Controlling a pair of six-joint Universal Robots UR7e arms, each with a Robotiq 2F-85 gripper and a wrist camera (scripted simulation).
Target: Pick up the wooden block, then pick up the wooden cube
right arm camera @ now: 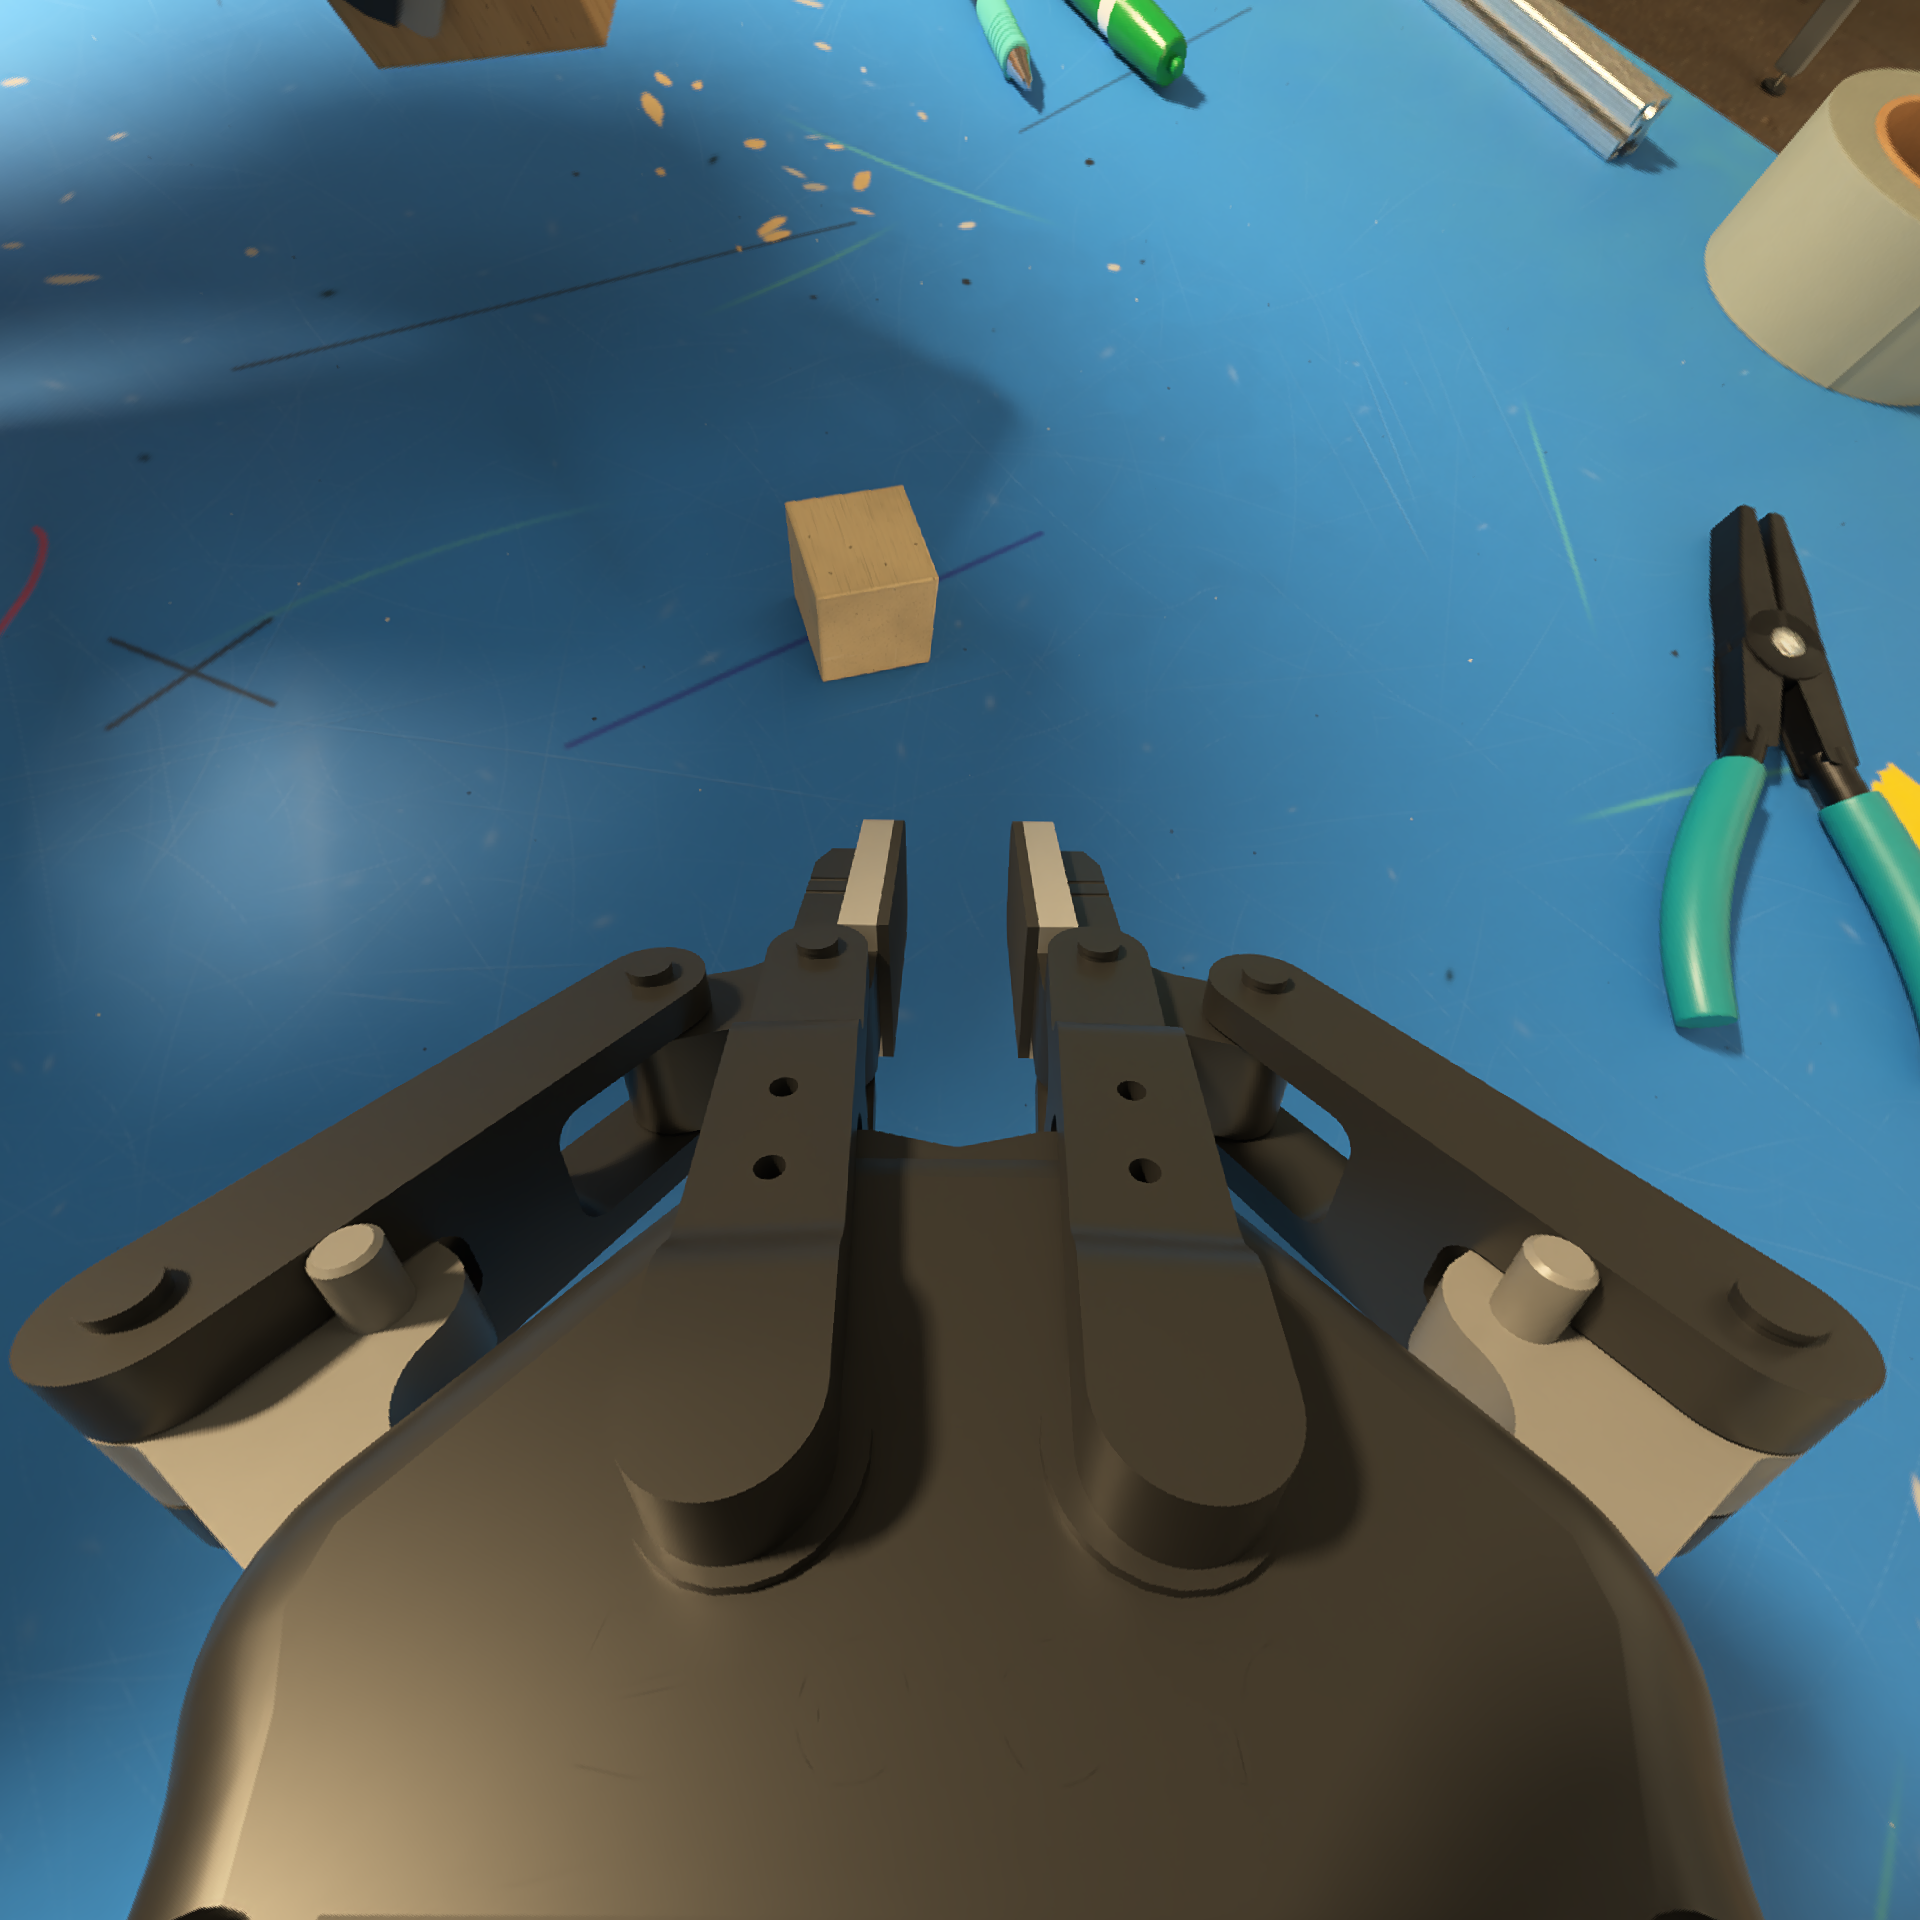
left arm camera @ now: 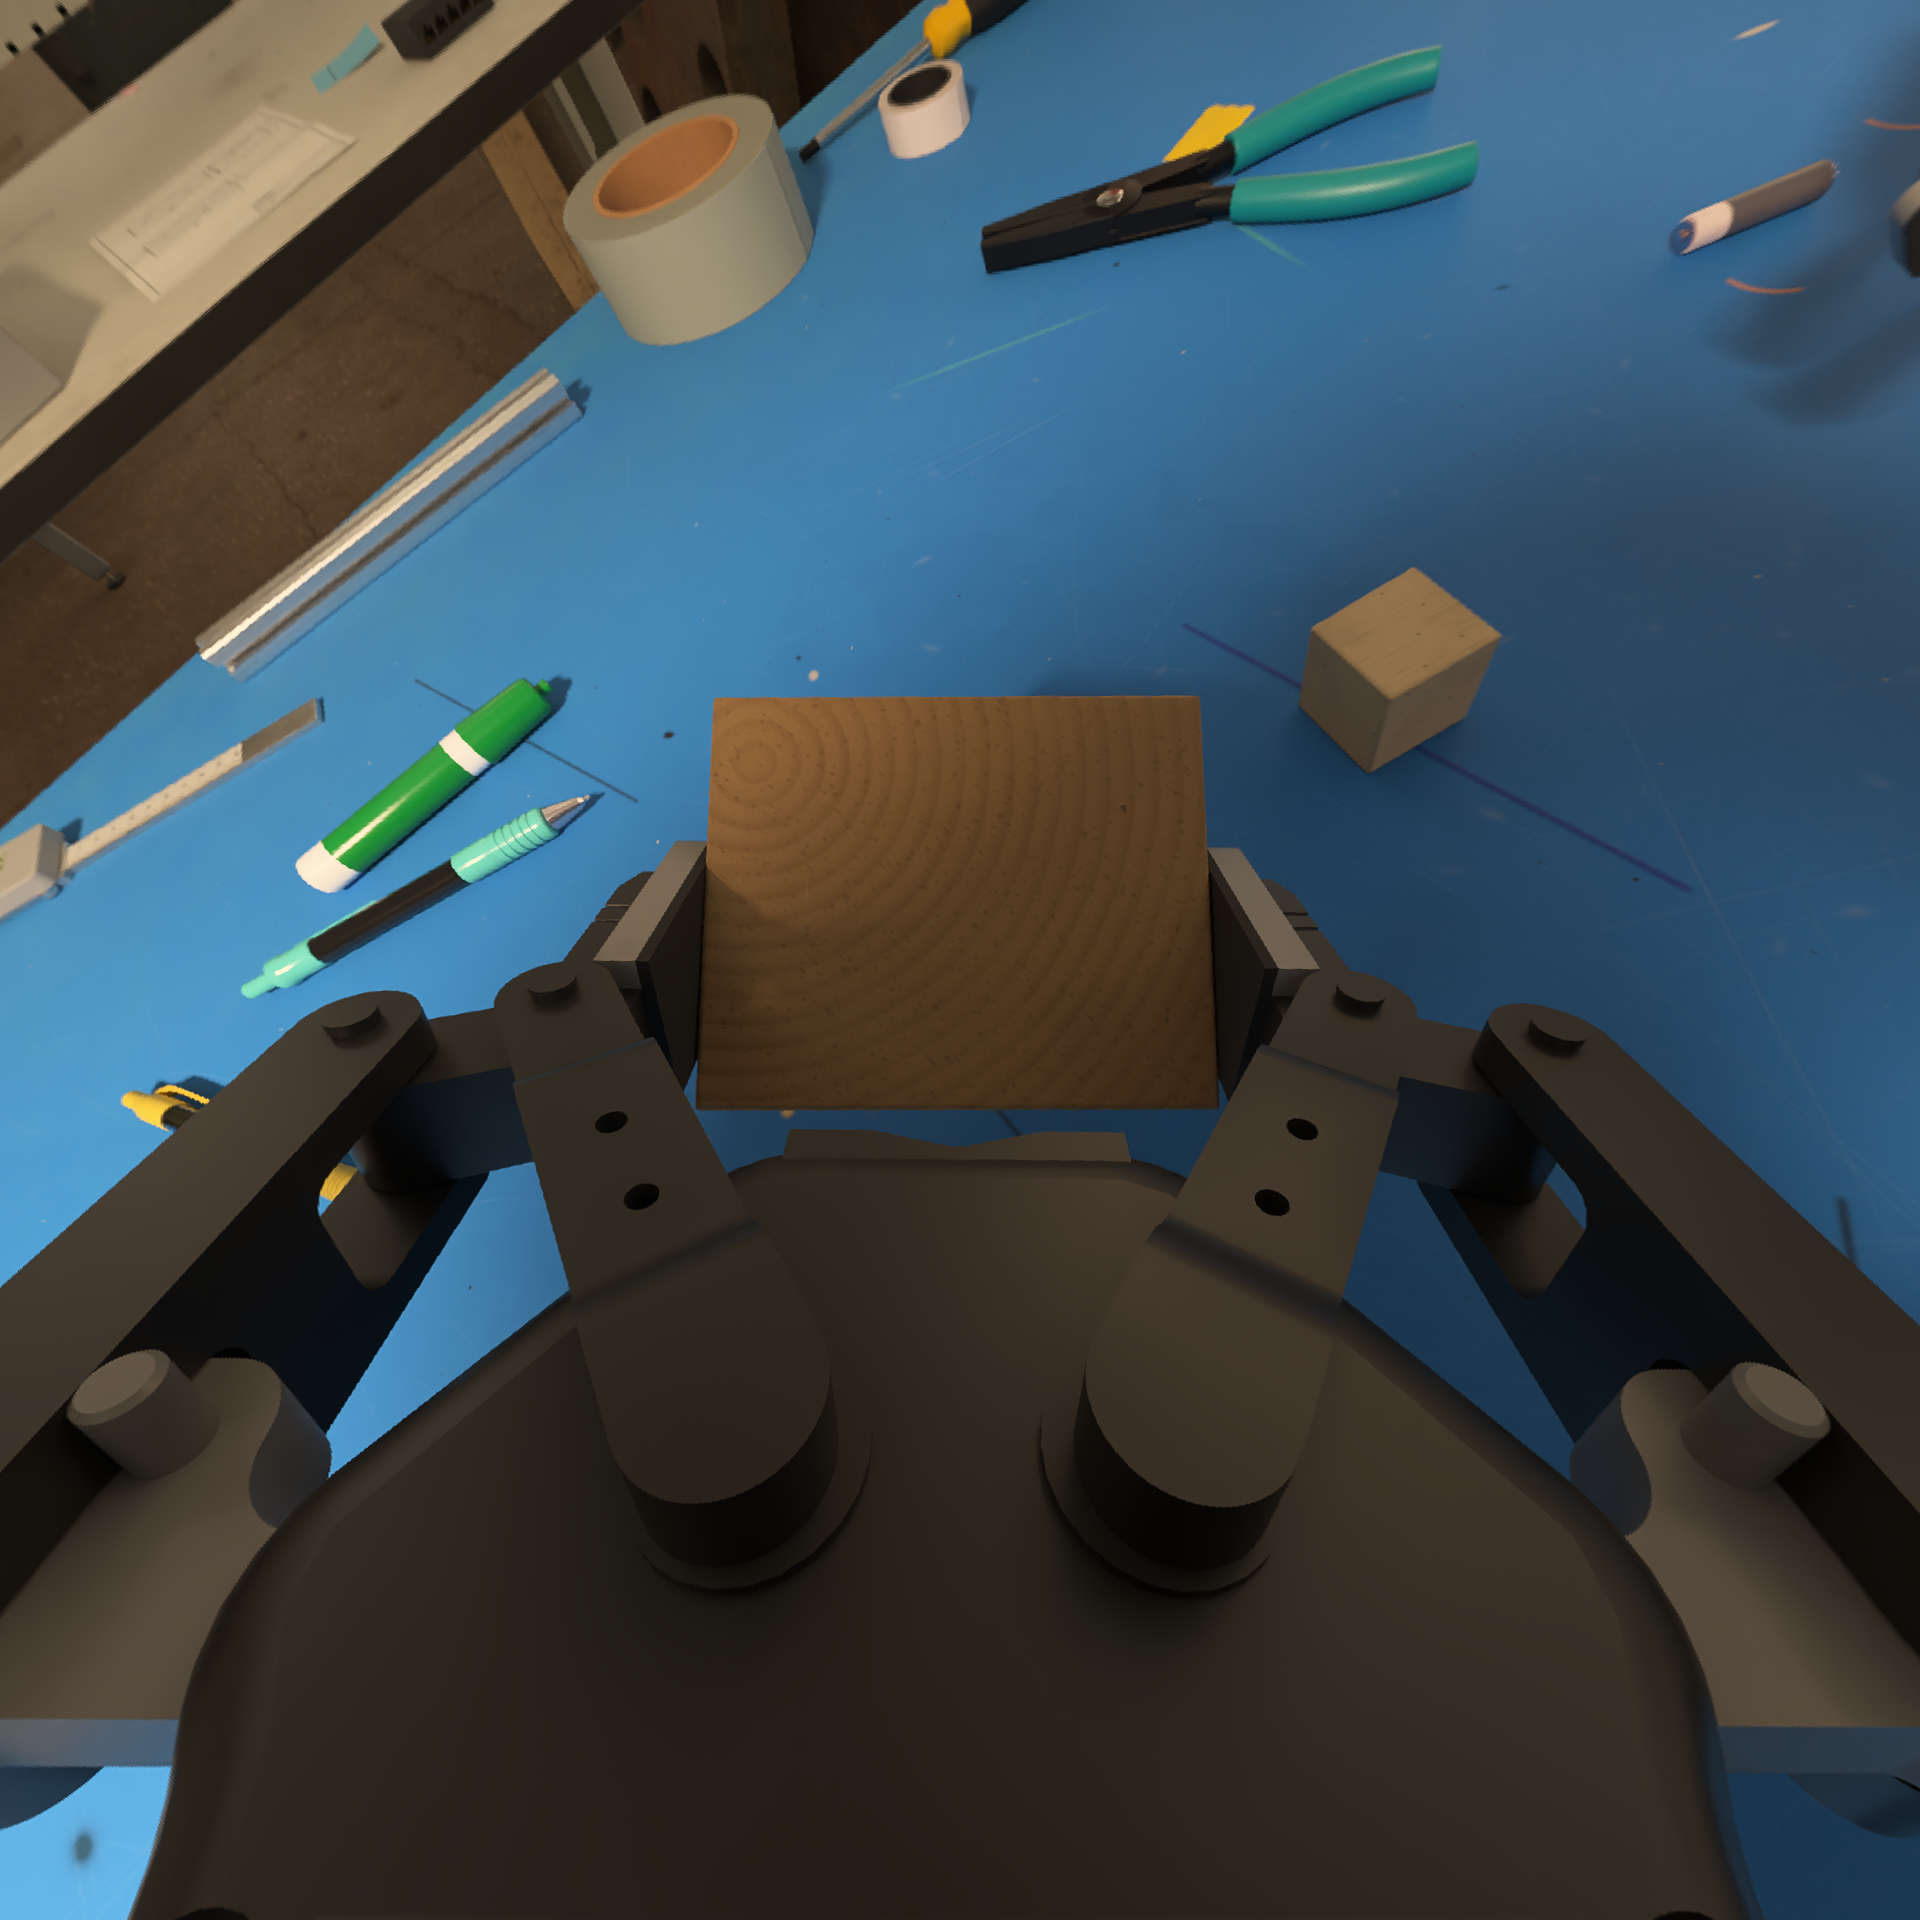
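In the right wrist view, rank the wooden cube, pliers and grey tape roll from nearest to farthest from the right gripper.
From the right gripper:
1. wooden cube, straight ahead.
2. pliers, off to the right.
3. grey tape roll, far upper right.

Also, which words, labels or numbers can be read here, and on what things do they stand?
None can be read.
The paper sheet on the grey bench: print too blurred.
The measuring strip: marks too small.
The wooden block and wooden cube: no writing visible.
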